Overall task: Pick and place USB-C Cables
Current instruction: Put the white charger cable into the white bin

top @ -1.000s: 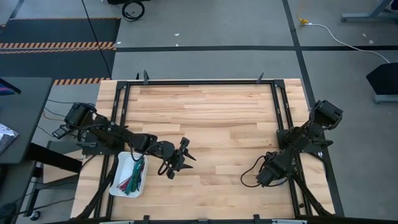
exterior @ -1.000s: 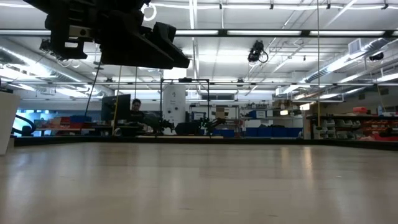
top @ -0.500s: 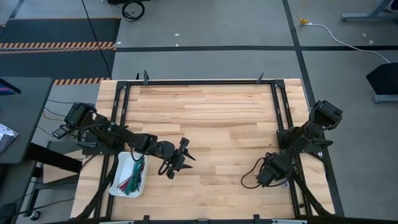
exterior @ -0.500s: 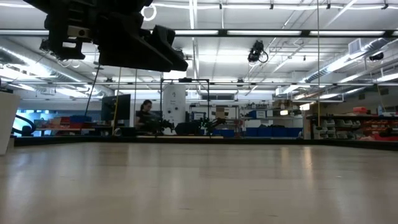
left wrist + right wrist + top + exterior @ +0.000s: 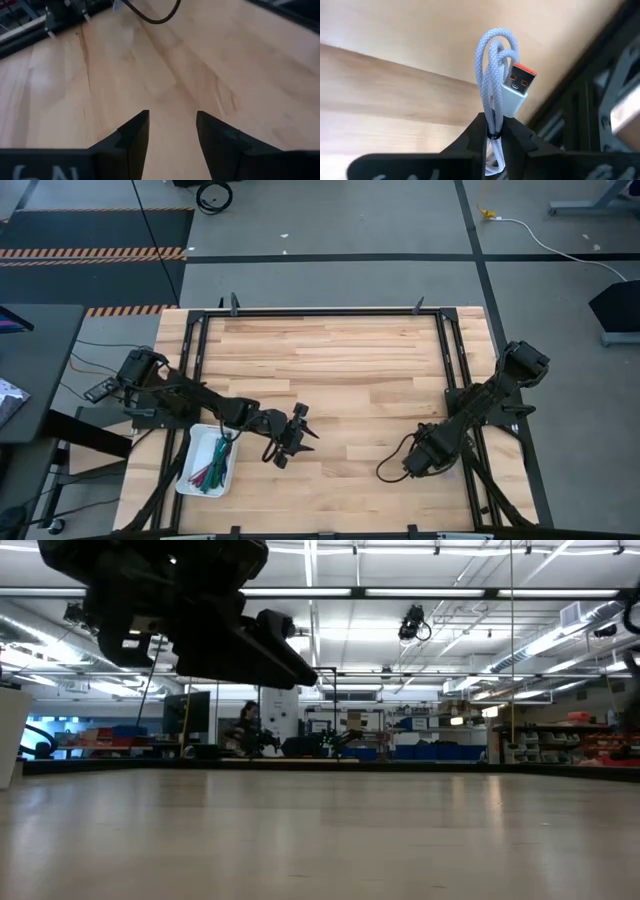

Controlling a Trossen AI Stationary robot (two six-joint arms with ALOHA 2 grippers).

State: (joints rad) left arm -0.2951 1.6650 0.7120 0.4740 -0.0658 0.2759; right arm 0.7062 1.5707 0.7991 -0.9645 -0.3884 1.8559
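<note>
A pale grey braided USB-C cable bundle, folded into a short loop with a white plug and orange-tipped connector, is pinched between the fingers of the right gripper. The fingers are nearly together, clamped on the lower part of the bundle, so the loops and the plug stand up beyond the fingertips. In the high view the right gripper is near the black frame rail at its own side of the wooden bench.

The other coloured cable bundles, green and dark red among them, lie in a white rectangular tray close behind the left gripper, whose fingers stand partly open over bare wood and hold nothing.

The step in hand is judged to be the handing of the grey bundle to the left gripper. The grip should be kept firm, since only a narrow part of the bundle is caught and the free loops could slip or snag on the rail. The bundle should be lifted well clear of the bench and the frame before it is moved across. The left arm stands near the tray and should be met by the right gripper for the hand-over. The left gripper's later release is best made low over the tray, so the bundle does not bounce out.
</note>
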